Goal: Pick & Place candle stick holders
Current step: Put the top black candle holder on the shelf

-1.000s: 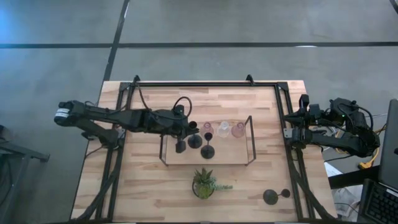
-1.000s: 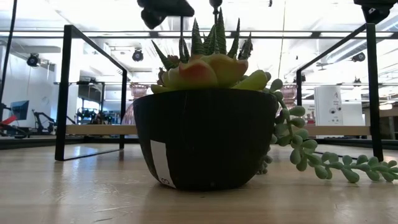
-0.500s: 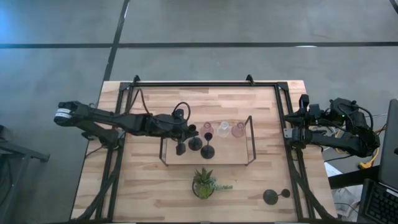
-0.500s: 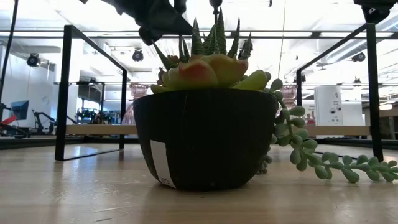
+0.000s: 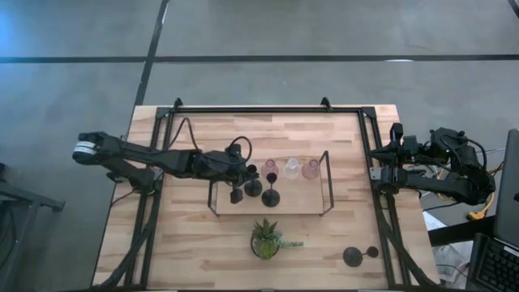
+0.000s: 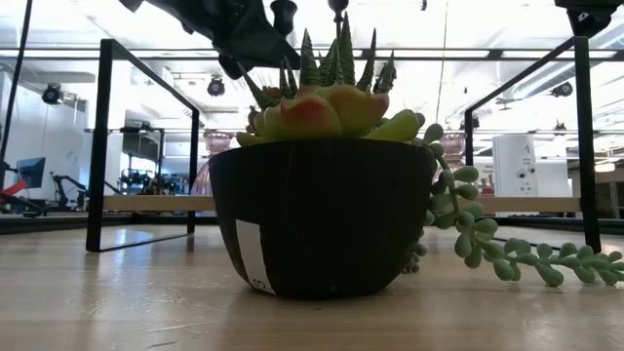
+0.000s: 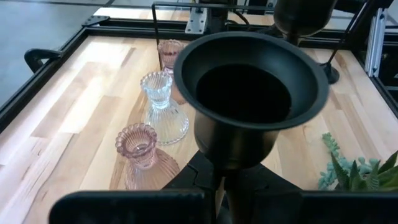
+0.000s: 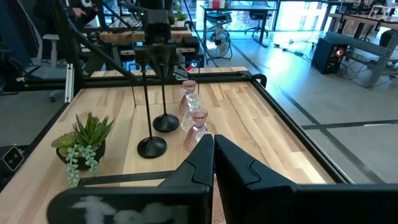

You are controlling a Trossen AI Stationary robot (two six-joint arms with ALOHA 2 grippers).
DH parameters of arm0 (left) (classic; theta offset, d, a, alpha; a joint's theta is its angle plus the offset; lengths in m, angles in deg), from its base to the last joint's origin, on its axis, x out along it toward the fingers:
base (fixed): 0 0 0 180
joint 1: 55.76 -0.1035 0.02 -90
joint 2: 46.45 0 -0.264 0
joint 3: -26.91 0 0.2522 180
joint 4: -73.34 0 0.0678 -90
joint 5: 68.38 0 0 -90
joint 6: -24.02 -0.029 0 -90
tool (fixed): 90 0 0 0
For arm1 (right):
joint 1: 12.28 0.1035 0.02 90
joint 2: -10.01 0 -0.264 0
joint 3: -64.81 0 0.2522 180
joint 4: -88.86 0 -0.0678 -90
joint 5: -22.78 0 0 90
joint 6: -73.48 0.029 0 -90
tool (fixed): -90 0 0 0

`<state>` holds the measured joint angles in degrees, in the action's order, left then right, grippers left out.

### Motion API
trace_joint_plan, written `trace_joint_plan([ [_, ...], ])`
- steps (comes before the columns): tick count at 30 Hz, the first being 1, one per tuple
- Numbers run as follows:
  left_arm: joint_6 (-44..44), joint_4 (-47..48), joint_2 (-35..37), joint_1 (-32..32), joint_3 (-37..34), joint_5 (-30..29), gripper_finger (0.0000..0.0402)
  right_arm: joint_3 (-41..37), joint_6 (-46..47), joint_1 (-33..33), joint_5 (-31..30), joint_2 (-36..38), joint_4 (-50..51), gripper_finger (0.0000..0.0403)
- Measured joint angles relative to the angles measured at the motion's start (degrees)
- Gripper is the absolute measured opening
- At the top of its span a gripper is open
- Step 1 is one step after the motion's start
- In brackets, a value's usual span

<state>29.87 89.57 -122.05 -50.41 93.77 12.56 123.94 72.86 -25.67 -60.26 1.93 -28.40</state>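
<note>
My left gripper (image 5: pixel 240 169) reaches from the table's left over the left part of the wooden tray (image 5: pixel 300 201). It is shut on a black candle stick holder whose cup (image 7: pixel 249 93) fills the left wrist view and whose base (image 5: pixel 235 193) shows over the tray. One more black holder stands upright in the tray on its round base. Beside it stand two pink glass holders (image 5: pixel 272 168) (image 5: pixel 310 169) and a clear one (image 5: pixel 292 169). My right gripper (image 8: pixel 212 155) waits shut at the table's right edge. My left gripper pinches the black holder's thin stem (image 7: pixel 219 182) just beneath the cup, between its two fingers. The fingers come from the table's left, slanting a little down, and lie across the stem. The holder stands upright; I cannot tell whether its base touches the tray.
A green potted plant (image 5: pixel 266 239) stands in front of the tray and fills the low view. Another black holder (image 5: pixel 353 257) stands on the table near its near right corner. The tray's black wire frame (image 5: pixel 327 182) rises at both its ends.
My left gripper has gone down toward the tray with the black holder, still shut on the stem. In the low view the gripper and the holder's cup have dropped into the picture from its top. The holder has stayed upright.
</note>
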Motion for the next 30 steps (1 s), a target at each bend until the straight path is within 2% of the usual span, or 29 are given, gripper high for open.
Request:
trace_joint_plan([
  [30, 0.18, -4.63, -4.93, -1.01, 0.00, -1.31, 0.0016, -0.01, -0.02, -0.01, 0.01, 0.00, 0.01, 0.0008],
])
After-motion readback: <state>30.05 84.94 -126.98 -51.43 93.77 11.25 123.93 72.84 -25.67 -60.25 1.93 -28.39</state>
